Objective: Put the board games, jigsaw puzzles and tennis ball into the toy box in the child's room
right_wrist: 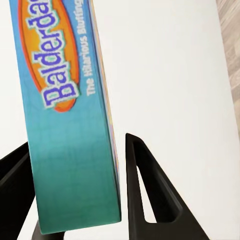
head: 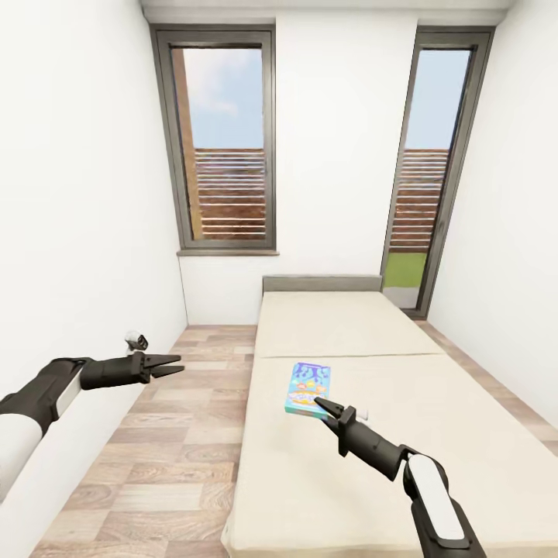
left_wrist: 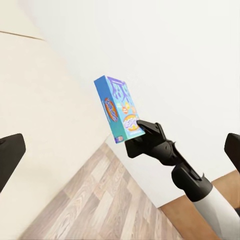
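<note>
A blue board game point(head: 308, 389) box, lettered "Balderdash" on its side, is over the beige bed point(head: 434, 434) near the left edge. My right gripper point(head: 324, 404) is shut on the box's near end. In the right wrist view the box point(right_wrist: 70, 125) sits between the two black fingers point(right_wrist: 145, 195), one on each flat face. The left wrist view shows the box point(left_wrist: 119, 110) held by that gripper point(left_wrist: 147, 134), seen against the white wall. My left gripper point(head: 172, 364) hangs open over the wood floor left of the bed, holding nothing.
The bed fills the right half of the narrow room, with its grey headboard point(head: 322, 283) under the far wall. A strip of wood floor point(head: 178, 434) runs between the bed and the left white wall. Two tall windows point(head: 225, 147) stand in the far wall.
</note>
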### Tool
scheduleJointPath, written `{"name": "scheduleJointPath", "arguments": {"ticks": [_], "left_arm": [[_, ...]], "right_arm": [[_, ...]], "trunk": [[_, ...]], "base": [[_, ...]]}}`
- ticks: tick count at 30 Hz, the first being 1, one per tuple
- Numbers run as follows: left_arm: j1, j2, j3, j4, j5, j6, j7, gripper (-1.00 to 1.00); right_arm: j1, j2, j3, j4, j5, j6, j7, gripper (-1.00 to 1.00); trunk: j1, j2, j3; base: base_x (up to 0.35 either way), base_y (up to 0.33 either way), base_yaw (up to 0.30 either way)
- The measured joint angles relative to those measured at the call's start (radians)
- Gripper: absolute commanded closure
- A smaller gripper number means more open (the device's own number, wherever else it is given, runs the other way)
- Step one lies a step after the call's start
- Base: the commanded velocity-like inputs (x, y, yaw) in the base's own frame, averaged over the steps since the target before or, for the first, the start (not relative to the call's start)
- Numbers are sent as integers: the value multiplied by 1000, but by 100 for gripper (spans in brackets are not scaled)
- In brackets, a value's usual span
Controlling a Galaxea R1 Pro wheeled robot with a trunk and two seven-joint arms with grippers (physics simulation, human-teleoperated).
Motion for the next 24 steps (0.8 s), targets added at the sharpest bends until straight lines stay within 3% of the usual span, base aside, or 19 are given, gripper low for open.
{"name": "scheduleJointPath", "arguments": {"ticks": [7,14,24], "left_arm": [[0,-2,-4,0,0,1,0,-100],[1,-4,-4,0,0,2,0,-100],[1,-4,-2,0,0,1,0,-100]], "right_arm": [[1,1,-2,3,2,-6,0,100],[7,0,2,5,0,-94,4,100],[8,-2,-3,19,3,-103,4,100]], "trunk": [[-27,49,22],[-54,98,44],[-92,168,75]], "base": [[0,0,0],[0,0,0],[0,0,0]]}}
